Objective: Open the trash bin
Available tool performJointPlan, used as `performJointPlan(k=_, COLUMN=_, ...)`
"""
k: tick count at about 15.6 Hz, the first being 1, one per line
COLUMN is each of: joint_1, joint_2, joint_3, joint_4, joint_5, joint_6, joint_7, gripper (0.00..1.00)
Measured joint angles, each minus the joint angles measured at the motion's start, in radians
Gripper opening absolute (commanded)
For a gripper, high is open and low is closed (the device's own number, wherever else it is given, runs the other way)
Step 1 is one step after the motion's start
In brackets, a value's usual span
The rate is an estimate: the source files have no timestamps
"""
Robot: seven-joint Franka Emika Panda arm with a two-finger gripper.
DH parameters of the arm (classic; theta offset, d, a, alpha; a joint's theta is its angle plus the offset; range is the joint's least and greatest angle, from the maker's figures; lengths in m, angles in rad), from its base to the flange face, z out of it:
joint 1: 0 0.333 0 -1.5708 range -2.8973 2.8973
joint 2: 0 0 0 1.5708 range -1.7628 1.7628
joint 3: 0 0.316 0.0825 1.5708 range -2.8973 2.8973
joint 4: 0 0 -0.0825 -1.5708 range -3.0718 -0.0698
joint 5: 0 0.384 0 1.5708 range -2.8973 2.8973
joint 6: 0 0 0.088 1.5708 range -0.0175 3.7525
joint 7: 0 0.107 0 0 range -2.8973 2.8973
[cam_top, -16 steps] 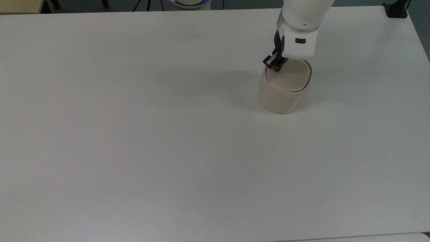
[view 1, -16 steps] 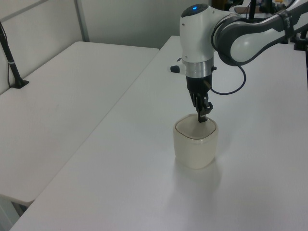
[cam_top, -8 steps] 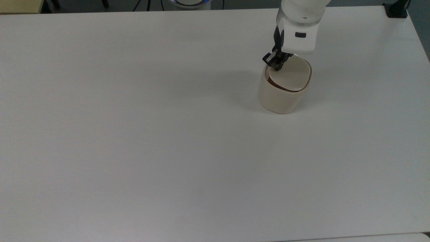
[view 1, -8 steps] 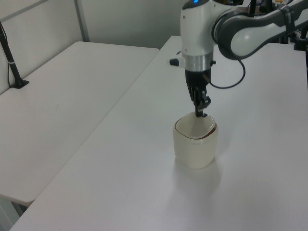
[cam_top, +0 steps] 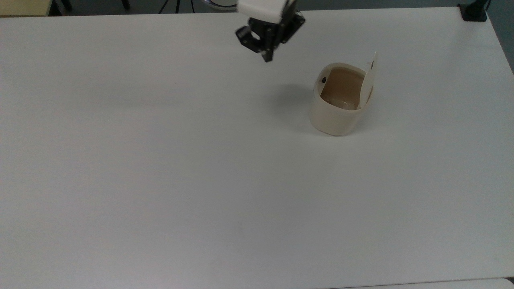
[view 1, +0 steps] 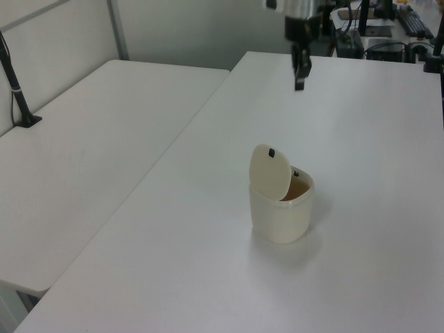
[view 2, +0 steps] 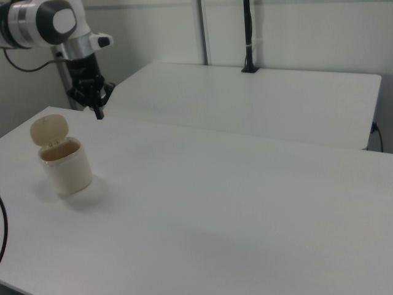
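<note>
The trash bin (cam_top: 336,108) stands on the white table (cam_top: 160,160), toward the top view's right, and its lid (cam_top: 367,85) is up on its hinge, standing nearly upright at the bin's far side in the top view's right, so the tan inside shows. The gripper (cam_top: 266,54) hangs in the air well apart from it, up and off to the top view's left, clenched on nothing as far as I can make out, its two fingers drawn together to a point. From where I stand the job looks done, so the risks are small: a sprung lid like that could tip back down if the table is jolted, and if the arm swung back low across the top view's right it might clip the raised lid and knock it shut or push the light bin over. Against half a second ago the change is plain: then the fingertips were down at the corner of the lid with only a dark crack showing along its edge; now the lid has flipped fully open and the arm has lifted away and crossed toward the top view's left, while the bin itself sits on the same spot
</note>
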Motion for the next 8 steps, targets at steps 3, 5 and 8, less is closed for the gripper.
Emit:
performJointPlan(k=3, joint_1=-0.116, joint_2=-0.060, joint_3=-0.003, joint_4=0.000, joint_5=0.000, joint_6=-0.062, joint_7=0.010, gripper=0.03)
performJointPlan(k=5, joint_1=-0.179, joint_2=-0.091, joint_3=-0.004, joint_4=0.000, joint_5=0.000, joint_6=-0.088, joint_7=0.014, gripper=0.03)
performJointPlan(k=8, joint_1=-0.203, joint_2=-0.113, joint_3=-0.024, joint_4=-0.001, joint_5=0.000, joint_6=-0.111, joint_7=0.079, gripper=0.03)
